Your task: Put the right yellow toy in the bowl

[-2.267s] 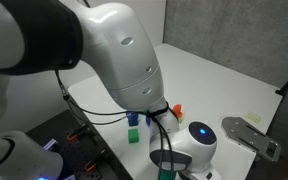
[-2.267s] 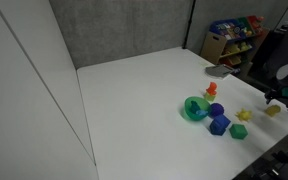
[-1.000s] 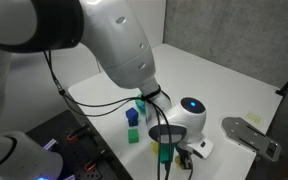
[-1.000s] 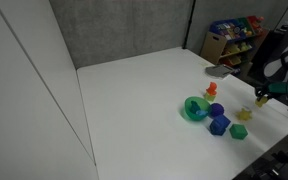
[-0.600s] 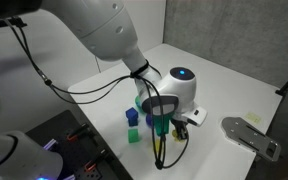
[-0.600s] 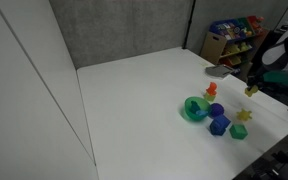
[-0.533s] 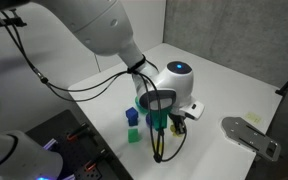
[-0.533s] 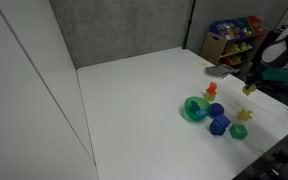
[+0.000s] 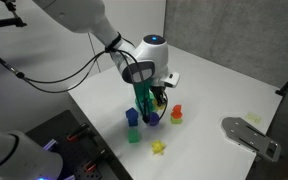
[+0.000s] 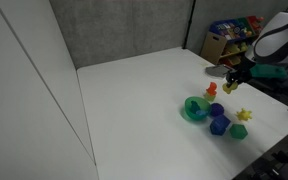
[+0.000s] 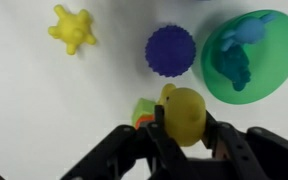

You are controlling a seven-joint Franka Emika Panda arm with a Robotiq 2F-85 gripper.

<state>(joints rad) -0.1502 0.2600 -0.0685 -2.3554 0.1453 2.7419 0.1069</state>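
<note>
My gripper (image 11: 184, 122) is shut on the right yellow toy (image 11: 184, 108), a rounded yellow piece held above the table. In the wrist view the green bowl (image 11: 274, 75) with a teal inside lies up and to the right of the toy, holding teal pieces. In an exterior view the gripper (image 10: 230, 86) hangs with the yellow toy (image 10: 229, 89) to the right of the bowl (image 10: 194, 108), beside the red-orange toy (image 10: 212, 90). In an exterior view the gripper (image 9: 156, 100) hides the bowl.
A yellow star-shaped toy (image 11: 72, 28) (image 10: 246, 115) (image 9: 158, 147) lies on the table. A blue-purple round toy (image 11: 170, 50), a blue block (image 10: 220, 125) and a green cube (image 10: 238, 131) sit near the bowl. A grey plate (image 9: 250, 136) lies at the table's edge.
The arm has lifted and carried the yellow toy away from the table's edge toward the red-orange toy and the bowl. The gripper has closed on it.
</note>
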